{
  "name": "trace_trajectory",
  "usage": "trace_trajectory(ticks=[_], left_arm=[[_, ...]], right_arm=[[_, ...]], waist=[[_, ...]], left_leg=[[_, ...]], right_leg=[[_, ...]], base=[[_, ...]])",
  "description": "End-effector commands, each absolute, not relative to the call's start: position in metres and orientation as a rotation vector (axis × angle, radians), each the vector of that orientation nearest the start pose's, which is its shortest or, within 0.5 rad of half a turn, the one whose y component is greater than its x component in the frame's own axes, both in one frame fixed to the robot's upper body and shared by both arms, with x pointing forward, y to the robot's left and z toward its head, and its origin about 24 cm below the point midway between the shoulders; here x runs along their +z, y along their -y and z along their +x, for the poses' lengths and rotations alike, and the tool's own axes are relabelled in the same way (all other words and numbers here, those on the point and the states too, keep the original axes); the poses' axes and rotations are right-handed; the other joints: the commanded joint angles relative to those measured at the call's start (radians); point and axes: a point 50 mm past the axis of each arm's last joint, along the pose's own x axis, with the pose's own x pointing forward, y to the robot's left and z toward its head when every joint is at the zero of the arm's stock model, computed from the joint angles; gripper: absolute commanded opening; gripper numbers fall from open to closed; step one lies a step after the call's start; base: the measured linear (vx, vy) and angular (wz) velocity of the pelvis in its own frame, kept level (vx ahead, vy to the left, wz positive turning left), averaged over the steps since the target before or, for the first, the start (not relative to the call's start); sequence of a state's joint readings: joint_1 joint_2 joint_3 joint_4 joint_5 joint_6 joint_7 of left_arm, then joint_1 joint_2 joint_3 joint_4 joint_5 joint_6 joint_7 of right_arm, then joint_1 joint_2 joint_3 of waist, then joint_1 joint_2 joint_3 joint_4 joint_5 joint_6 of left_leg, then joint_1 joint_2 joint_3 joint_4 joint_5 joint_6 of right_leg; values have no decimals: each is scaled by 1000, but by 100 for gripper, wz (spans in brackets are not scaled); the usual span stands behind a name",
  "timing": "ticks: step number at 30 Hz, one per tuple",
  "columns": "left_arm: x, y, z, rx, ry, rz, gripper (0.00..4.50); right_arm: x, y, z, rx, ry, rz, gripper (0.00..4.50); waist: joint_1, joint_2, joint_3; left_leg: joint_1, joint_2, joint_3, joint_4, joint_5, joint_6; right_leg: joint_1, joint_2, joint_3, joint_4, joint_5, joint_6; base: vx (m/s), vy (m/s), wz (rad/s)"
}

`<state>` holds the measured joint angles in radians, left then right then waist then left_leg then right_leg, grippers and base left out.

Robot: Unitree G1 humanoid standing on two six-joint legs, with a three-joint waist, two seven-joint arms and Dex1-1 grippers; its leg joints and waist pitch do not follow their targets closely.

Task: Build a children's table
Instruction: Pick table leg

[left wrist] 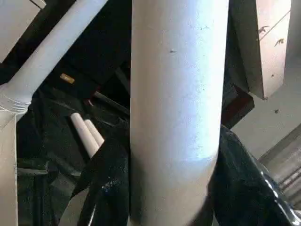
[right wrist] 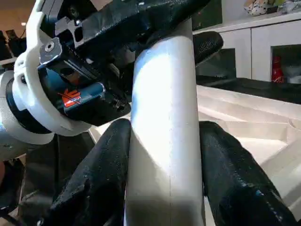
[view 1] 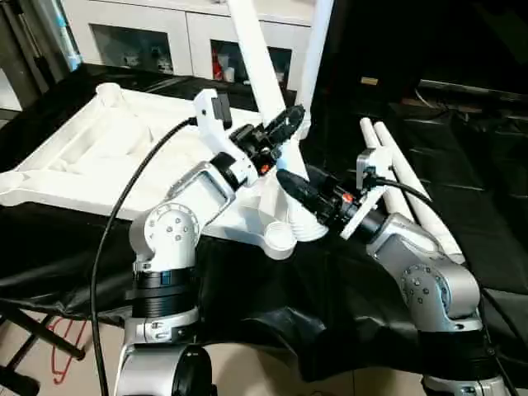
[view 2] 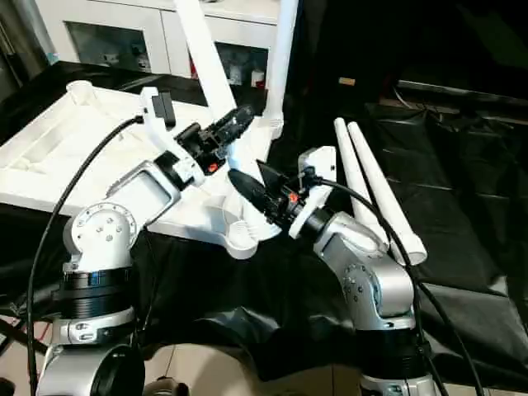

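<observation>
From the head camera, the white plastic ribbed tabletop [view 1: 99, 148] lies underside up on black sheeting [view 1: 330, 322]. A long white tubular leg [view 1: 257, 62] leans beside its near corner socket; the left gripper [view 1: 285, 124] clamps it higher, the right gripper [view 1: 299, 188] lower. Two spare white tubular legs [view 1: 412, 198] lie to the right.

In the left wrist view, black fingers [left wrist: 106, 188] hug the leg.

In the right wrist view, fingers [right wrist: 99, 183] press both sides.
</observation>
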<state>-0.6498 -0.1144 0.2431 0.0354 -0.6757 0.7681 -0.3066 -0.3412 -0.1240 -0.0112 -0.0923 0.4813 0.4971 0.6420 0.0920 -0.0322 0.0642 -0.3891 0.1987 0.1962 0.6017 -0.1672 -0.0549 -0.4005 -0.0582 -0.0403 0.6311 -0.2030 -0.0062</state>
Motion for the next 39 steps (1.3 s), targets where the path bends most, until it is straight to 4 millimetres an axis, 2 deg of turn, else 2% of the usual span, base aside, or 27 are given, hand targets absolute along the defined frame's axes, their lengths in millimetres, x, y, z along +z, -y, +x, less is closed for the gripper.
trace_trajectory(ticks=[1, 2, 3, 6, 7, 8, 11, 16, 20, 23, 30, 39], left_arm=[[177, -65, 329, -791, -49, -723, 188], [177, -65, 330, -779, -48, -705, 188], [177, -65, 330, -768, -49, -671, 188], [176, -65, 332, -742, -55, -593, 188], [176, -64, 333, -705, -54, -499, 188], [177, -64, 335, -681, -46, -454, 188], [180, -64, 336, -646, -22, -387, 188], [183, -59, 335, -636, -2, -308, 188], [182, -58, 336, -618, 9, -263, 188], [183, -57, 335, -625, 12, -259, 188], [182, -57, 335, -627, 12, -254, 188], [179, -58, 335, -625, 0, -263, 188]], right_arm=[[121, 107, 294, 868, 5, 285, 184], [121, 108, 295, 846, 5, 253, 184], [119, 108, 297, 835, -4, 240, 240], [114, 107, 299, 826, -33, 195, 254], [107, 105, 302, 786, -65, 112, 254], [106, 102, 304, 769, -83, 97, 286], [106, 98, 306, 750, -108, 108, 299], [102, 86, 310, 731, -193, 61, 299], [99, 81, 311, 735, -223, 41, 299], [99, 78, 312, 735, -230, 60, 260], [100, 78, 313, 731, -232, 81, 203], [101, 78, 312, 752, -221, 105, 193]], waist=[[2, -7, -75], [2, -8, -75], [2, -8, -75], [0, -8, -75], [-1, -8, -75], [-2, -7, -76], [-3, -9, -76], [-3, -8, -77], [-2, -9, -77], [-1, -10, -77], [0, -10, -77], [0, -10, -78]], left_leg=[[19, 27, -18, -60, -113, 20], [18, 27, -18, -60, -111, 19], [19, 27, -18, -60, -109, 19], [19, 28, -18, -60, -101, 16], [18, 27, -17, -59, -101, 17], [20, 28, -19, -60, -101, 11], [20, 28, -18, -61, -101, 8], [21, 27, -19, -60, -90, 7], [21, 27, -17, -59, -96, 0], [20, 27, -17, -59, -100, 1], [21, 27, -17, -60, -102, -2], [21, 28, -17, -59, -95, -1]], right_leg=[[52, -68, 41, -77, -88, -155], [53, -68, 40, -77, -86, -154], [52, -68, 40, -76, -86, -154], [51, -67, 41, -75, -85, -145], [52, -68, 41, -75, -79, -146], [51, -67, 40, -75, -83, -142], [51, -68, 42, -73, -82, -138], [51, -66, 41, -69, -50, -153], [52, -68, 43, -69, -47, -151], [53, -70, 43, -69, -48, -154], [52, -69, 42, -68, -50, -154], [53, -69, 42, -66, -26, -157]], base=[[0, 0, 0], [0, 0, 0], [0, 0, 0], [0, 0, 0], [0, 0, 0], [0, 0, 0], [0, 0, 0], [0, 0, 0], [0, 0, 0], [0, 0, 0], [0, 0, 0], [0, 0, 0]])
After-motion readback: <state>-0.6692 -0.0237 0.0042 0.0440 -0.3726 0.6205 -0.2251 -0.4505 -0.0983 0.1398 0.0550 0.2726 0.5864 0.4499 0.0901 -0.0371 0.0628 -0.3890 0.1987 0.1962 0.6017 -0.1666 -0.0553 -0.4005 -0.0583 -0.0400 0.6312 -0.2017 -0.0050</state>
